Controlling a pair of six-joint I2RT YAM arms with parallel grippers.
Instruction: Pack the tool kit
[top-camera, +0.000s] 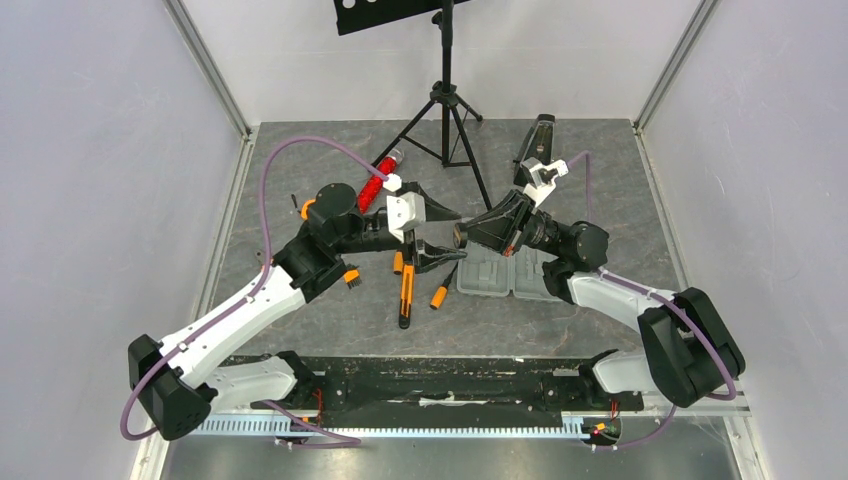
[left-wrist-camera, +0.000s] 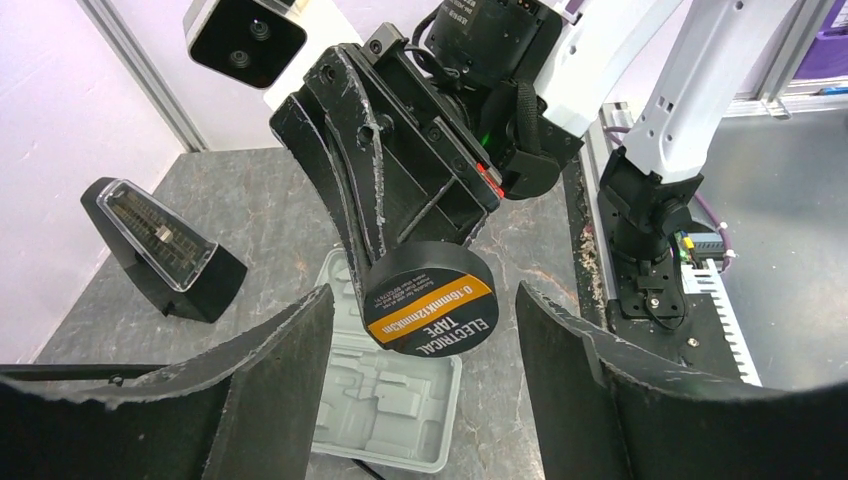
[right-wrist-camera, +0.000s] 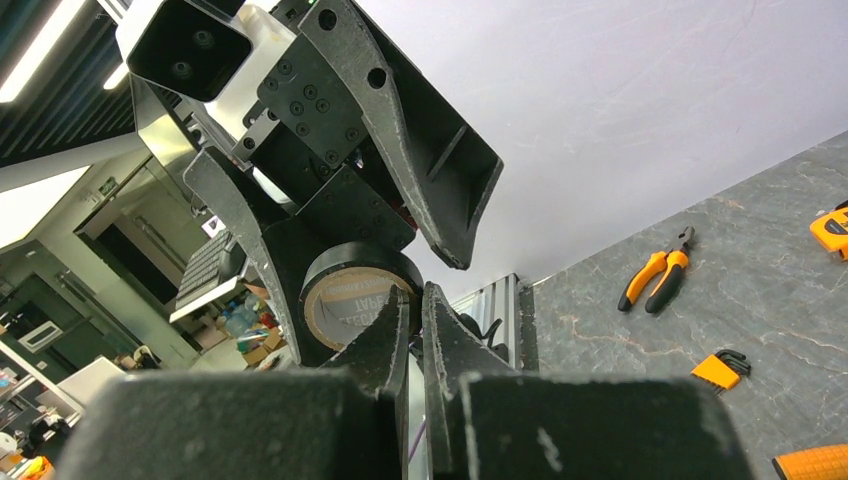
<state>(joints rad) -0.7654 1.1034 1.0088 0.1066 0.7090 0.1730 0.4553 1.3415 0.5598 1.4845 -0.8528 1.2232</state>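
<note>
The tool kit's grey case (top-camera: 505, 277) lies open on the table, its moulded recesses (left-wrist-camera: 385, 400) bare. Above its left edge my right gripper (right-wrist-camera: 415, 292) is shut on the wall of a black electrical tape roll (left-wrist-camera: 430, 298), one finger inside the core. My left gripper (left-wrist-camera: 425, 375) faces it, open, with a finger on each side of the roll and a gap to both. Orange-and-black tools (top-camera: 407, 292) lie left of the case. Pliers (right-wrist-camera: 657, 280) and a hex key set (right-wrist-camera: 722, 368) lie further off.
A black metronome (top-camera: 540, 135) stands at the back right, also seen in the left wrist view (left-wrist-camera: 160, 250). A red cylinder (top-camera: 375, 180) lies behind my left arm. A tripod stand (top-camera: 447, 100) rises at the back centre. White walls close in the table.
</note>
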